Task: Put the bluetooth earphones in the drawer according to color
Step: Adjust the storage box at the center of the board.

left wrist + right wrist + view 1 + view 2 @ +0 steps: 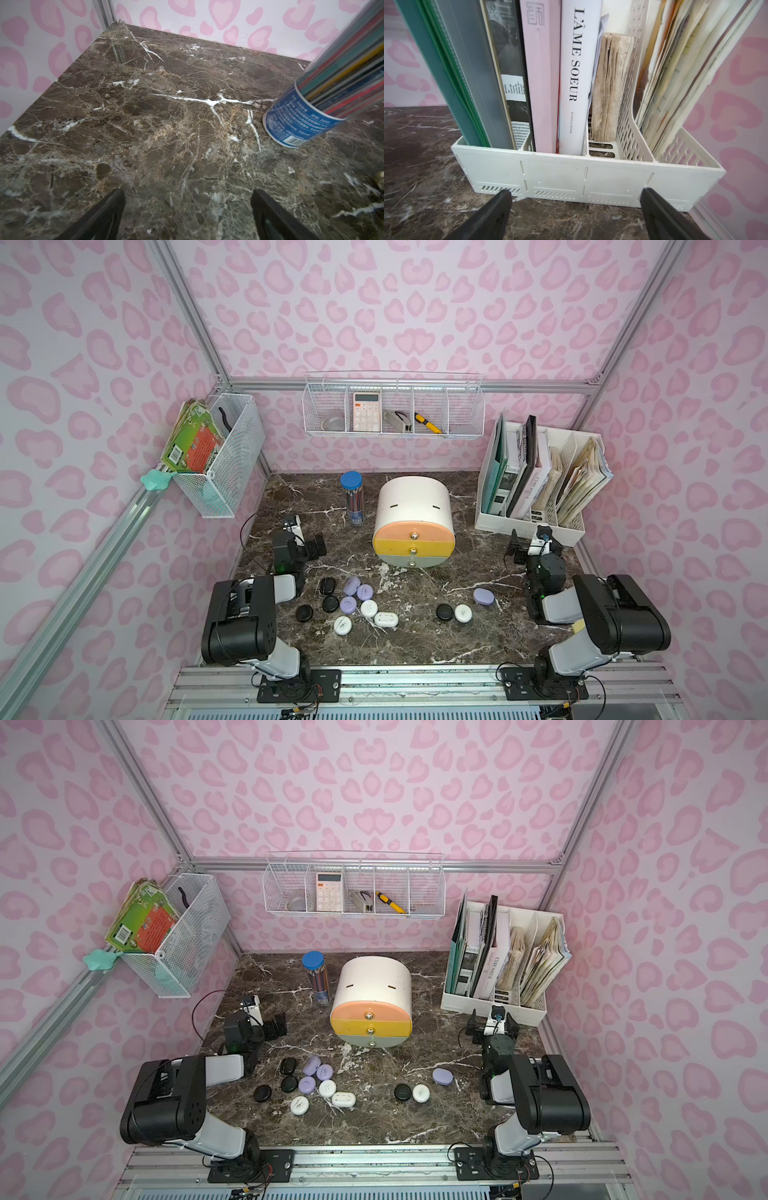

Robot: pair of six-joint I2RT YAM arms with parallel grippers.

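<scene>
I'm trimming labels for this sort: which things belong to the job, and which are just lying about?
Job: black, lilac and white earphone cases; three-drawer cabinet.
Lying about: pencil tube; file rack; wire wall shelf with calculator; mesh basket.

This is a mock home-office desk corner built inside a robot test cell. Pink heart-spotted wall panels (415,302) hang on an aluminium frame (540,386). A left arm (241,622) and a right arm (615,614) are bolted to a metal rail (415,682) at the front of the brown marble-look tabletop (415,643).

The rest is desk gear:
- a white file rack (498,524) of books and folders
- a hanging wire basket (465,414) with a calculator (366,411), a stapler (398,419) and a utility knife (428,423)
- a tube of coloured pencils (353,497)
- a three-drawer desktop cabinet (411,510)
</scene>
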